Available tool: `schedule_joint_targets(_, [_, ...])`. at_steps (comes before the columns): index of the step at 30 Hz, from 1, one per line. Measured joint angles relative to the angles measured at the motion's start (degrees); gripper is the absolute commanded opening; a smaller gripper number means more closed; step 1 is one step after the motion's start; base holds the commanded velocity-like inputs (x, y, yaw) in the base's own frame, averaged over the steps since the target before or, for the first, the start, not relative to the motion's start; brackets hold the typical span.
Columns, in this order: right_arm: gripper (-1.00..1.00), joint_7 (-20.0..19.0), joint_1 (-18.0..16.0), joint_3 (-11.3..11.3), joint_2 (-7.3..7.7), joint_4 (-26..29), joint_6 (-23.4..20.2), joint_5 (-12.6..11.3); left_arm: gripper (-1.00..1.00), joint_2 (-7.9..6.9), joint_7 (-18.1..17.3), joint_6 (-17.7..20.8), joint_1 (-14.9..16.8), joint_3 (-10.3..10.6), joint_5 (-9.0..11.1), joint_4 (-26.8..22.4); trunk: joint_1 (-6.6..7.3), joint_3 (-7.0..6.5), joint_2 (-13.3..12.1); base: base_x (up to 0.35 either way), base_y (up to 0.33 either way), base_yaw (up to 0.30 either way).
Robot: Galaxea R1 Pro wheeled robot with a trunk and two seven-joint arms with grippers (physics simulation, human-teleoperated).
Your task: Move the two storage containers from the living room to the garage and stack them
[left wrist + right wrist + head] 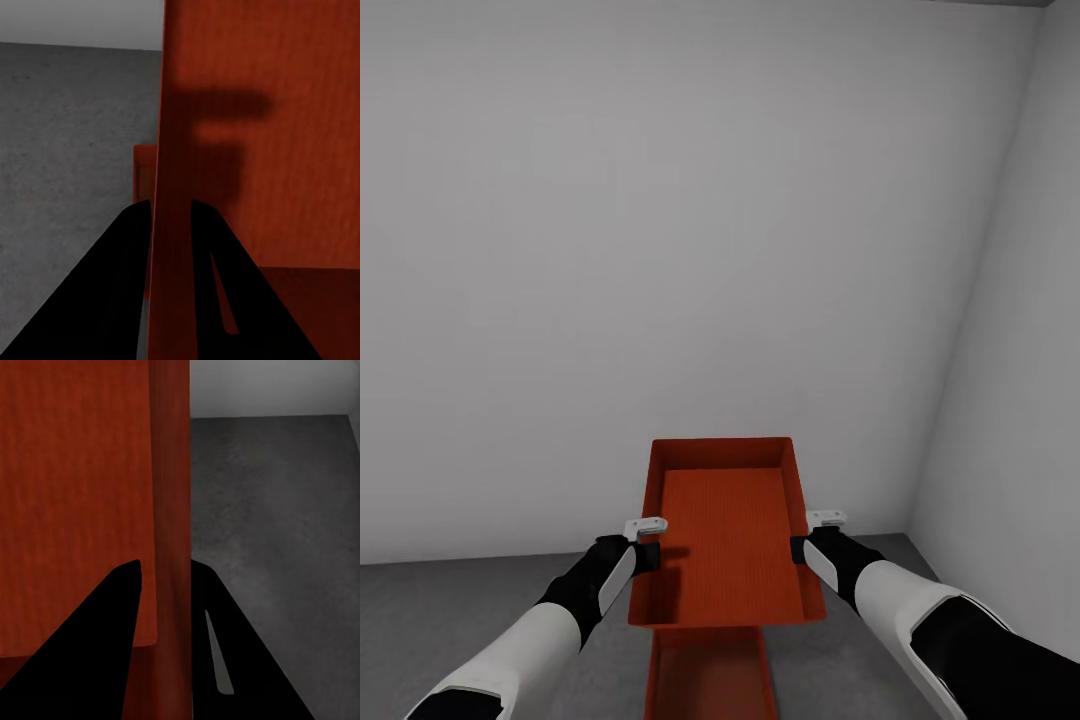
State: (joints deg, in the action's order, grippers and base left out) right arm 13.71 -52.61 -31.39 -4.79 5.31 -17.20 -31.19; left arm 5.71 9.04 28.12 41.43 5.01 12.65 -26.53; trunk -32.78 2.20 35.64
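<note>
I hold one red-orange storage container in the air, level, open side up. My left gripper is shut on its left wall and my right gripper is shut on its right wall. The left wrist view has that wall running between the two black fingers. In the right wrist view the opposite wall is pinched the same way. The second storage container lies lower down, under the near end of the held one, on the dark grey concrete floor of the garage. A corner of it peeks out beneath the held bin.
A plain pale grey wall stands close ahead. A second wall meets it in a corner at the right. Bare speckled concrete stretches to both sides of the containers.
</note>
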Motion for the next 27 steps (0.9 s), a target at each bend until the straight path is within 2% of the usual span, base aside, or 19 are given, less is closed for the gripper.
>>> schedule_joint_targets(10, [-1.0, 0.0, 0.0, 0.0, 0.0, 0.0, 0.0, 0.0, -1.0, 0.0, 0.0, 0.0, 0.0, 0.0, 0.0, 0.0, 0.0, 0.0, 0.0, 0.0, 0.004, 0.0])
schedule_joint_targets(18, [-1.0, 0.0, 0.0, -0.1, 0.01, 0.0, 0.0, -0.1, -1.0, 0.01, 0.0, 0.0, 0.0, 0.0, 0.0, 0.0, 0.0, 0.0, 0.0, 0.0, 0.145, 0.0])
schedule_joint_targets(27, [-1.0, 0.0, 0.0, 0.0, -0.01, 0.0, 0.0, 0.0, -1.0, 0.0, 0.0, 0.0, 0.0, 0.0, 0.0, 0.0, 0.0, 0.0, 0.0, 0.0, 0.018, 0.0])
